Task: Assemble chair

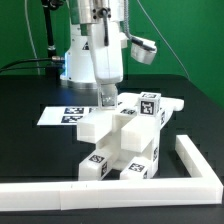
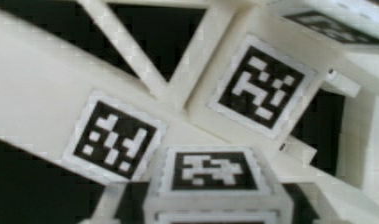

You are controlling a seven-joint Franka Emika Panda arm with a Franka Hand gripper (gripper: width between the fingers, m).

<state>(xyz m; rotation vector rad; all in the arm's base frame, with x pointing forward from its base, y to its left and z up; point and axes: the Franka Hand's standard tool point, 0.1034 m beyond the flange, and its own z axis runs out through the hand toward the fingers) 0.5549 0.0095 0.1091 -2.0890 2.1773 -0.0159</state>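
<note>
i saw the chair (image 1: 122,140) standing on the black counter (image 1: 30,100), inside the white border rail's (image 1: 150,187) corner. my jaws hung at its top; i couldn't tell their state.

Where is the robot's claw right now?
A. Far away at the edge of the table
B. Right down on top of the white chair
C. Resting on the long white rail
B: in the exterior view the gripper reaches straight down onto the top of the chair, well away from the rail.
</note>
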